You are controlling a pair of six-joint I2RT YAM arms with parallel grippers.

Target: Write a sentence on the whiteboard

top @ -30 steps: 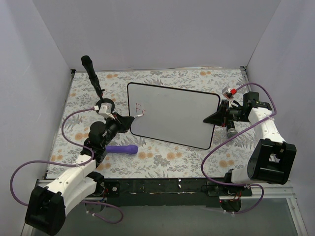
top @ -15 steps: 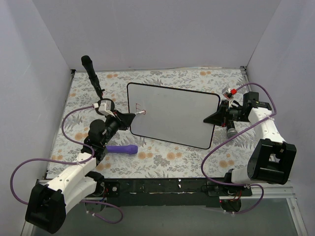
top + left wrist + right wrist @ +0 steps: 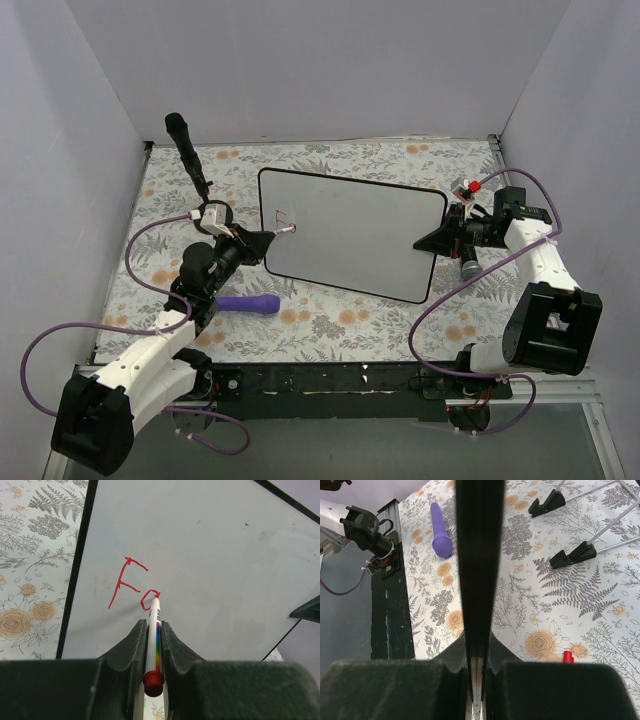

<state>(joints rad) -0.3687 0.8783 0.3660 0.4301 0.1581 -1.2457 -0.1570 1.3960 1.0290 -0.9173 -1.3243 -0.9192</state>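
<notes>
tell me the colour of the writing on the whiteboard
Red; the writing shows best in the left wrist view.

1. Left arm (image 3: 150,365): reaches from its base at the near left toward the far right, with the forearm angled to the scene's middle.
2. Left gripper (image 3: 265,243): points right. The jaws are closed on the marker (image 3: 154,622), one finger on each side of its barrel.
3. Right arm (image 3: 535,260): reaches from its base at the near right toward the far side. The wrist turns left.
4. Right gripper (image 3: 430,240): points left. The jaws are clamped on the right edge of the whiteboard (image 3: 360,230).
</notes>
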